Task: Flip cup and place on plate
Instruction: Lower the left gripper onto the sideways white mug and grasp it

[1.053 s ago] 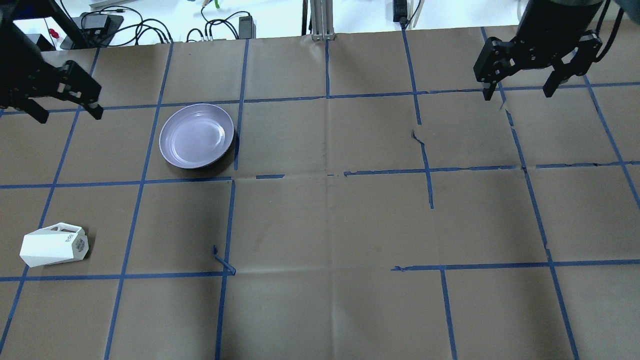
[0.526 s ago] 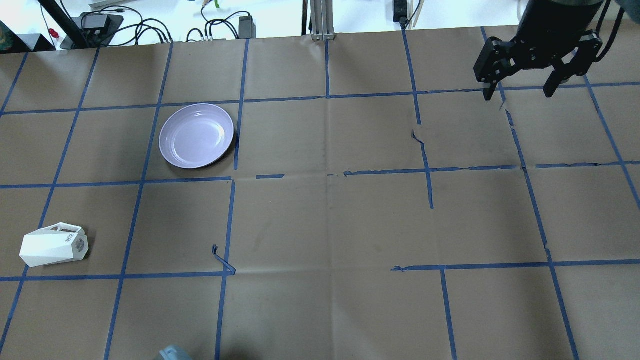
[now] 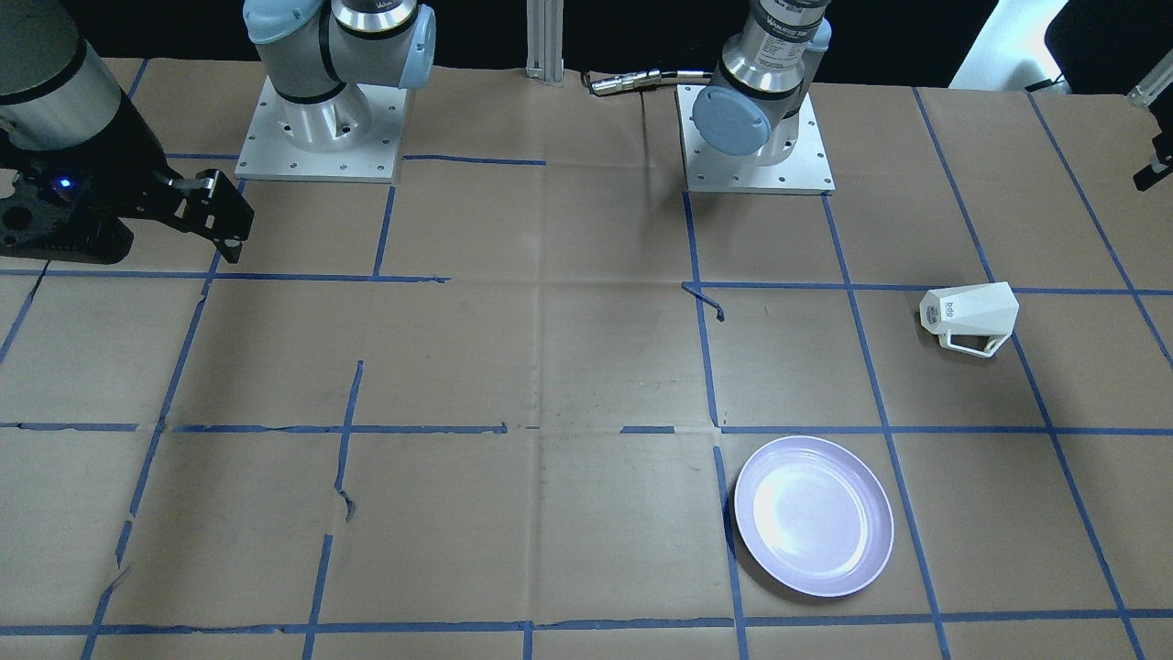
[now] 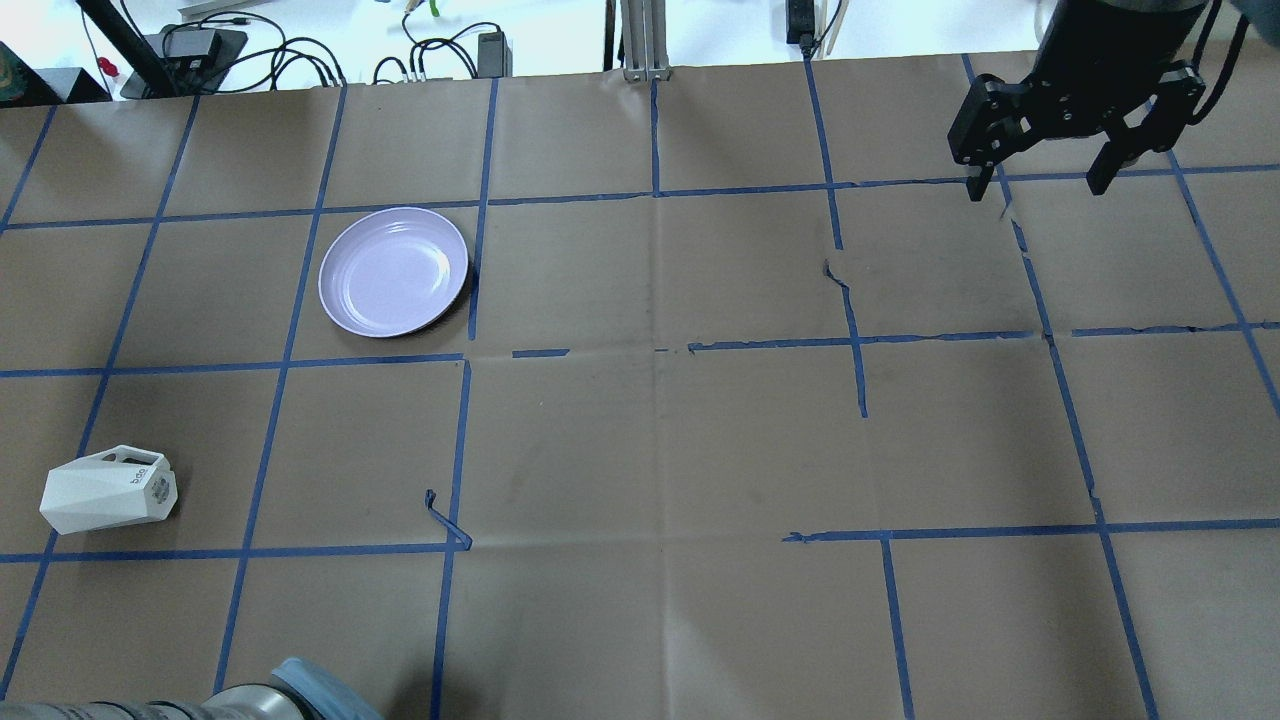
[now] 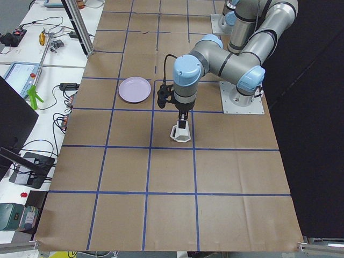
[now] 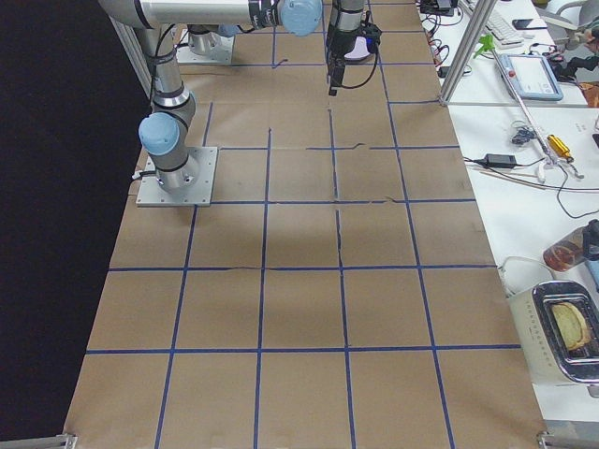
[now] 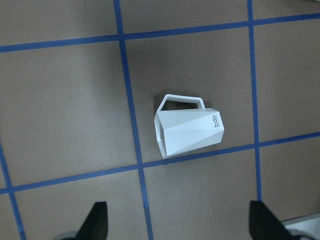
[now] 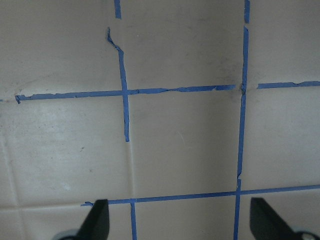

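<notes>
The white faceted cup (image 4: 108, 490) lies on its side near the table's left edge, handle up in the left wrist view (image 7: 189, 131). It also shows in the front view (image 3: 971, 314) and the left side view (image 5: 180, 137). The lavender plate (image 4: 393, 271) sits empty further out on the table (image 3: 814, 515). My left gripper (image 7: 180, 222) is open and hangs high above the cup (image 5: 183, 123); it is outside the overhead view. My right gripper (image 4: 1037, 183) is open and empty over the far right of the table (image 8: 180, 222).
The table is covered in brown paper with a blue tape grid. My left arm's elbow (image 4: 290, 695) pokes in at the near left edge. Cables and power bricks (image 4: 200, 45) and a metal post (image 4: 640, 40) lie beyond the far edge. The two arm bases (image 3: 316, 128) stand on the robot's side.
My left gripper has left the overhead view's upper left, and its arm's elbow now shows at the bottom left. Cup, plate and right gripper have not moved.
</notes>
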Tool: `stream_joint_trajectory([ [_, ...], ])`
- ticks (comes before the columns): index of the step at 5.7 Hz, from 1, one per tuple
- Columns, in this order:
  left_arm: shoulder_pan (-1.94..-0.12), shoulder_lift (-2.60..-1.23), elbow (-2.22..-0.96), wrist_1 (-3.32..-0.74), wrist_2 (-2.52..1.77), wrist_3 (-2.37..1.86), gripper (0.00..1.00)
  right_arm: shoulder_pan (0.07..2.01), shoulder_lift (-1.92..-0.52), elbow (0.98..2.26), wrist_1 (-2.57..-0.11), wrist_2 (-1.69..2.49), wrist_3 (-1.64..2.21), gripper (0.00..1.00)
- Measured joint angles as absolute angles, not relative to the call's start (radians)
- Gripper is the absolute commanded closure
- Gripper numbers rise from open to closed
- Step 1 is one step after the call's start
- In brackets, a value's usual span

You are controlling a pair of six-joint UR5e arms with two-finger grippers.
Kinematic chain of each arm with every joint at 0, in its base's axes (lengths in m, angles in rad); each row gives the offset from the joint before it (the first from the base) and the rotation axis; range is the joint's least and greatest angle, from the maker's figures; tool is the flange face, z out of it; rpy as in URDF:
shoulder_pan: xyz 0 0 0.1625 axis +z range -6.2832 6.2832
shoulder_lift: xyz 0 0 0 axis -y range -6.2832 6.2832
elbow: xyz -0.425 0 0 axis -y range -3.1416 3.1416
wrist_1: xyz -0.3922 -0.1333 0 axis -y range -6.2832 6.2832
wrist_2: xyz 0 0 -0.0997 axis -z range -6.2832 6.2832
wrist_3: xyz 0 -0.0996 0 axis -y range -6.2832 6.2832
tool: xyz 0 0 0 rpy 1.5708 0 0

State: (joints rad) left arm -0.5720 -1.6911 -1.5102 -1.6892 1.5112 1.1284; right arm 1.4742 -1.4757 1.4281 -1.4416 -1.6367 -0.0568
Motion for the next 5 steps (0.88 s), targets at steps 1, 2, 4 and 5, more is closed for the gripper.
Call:
stream_joint_trajectory([
  [1, -0.515, -1.762, -1.507, -1.742, 1.434, 1.185, 0.02, 1.474, -1.476, 1.428, -1.442, -1.637, -0.057, 0.00],
  [2, -0.462, -1.850, -1.496, -1.816, 1.354, 1.257, 0.02, 1.474, -1.476, 1.428, -1.441, -1.637, -0.057, 0.00],
  [4, -0.383, -2.025, -1.479, -1.961, 1.241, 1.385, 0.02, 1.474, -1.476, 1.428, -1.440, -1.637, -0.057, 0.00],
  [5, -0.362, -2.094, -1.478, -2.015, 1.217, 1.426, 0.02, 1.474, -1.476, 1.428, -1.440, -1.637, -0.057, 0.00],
])
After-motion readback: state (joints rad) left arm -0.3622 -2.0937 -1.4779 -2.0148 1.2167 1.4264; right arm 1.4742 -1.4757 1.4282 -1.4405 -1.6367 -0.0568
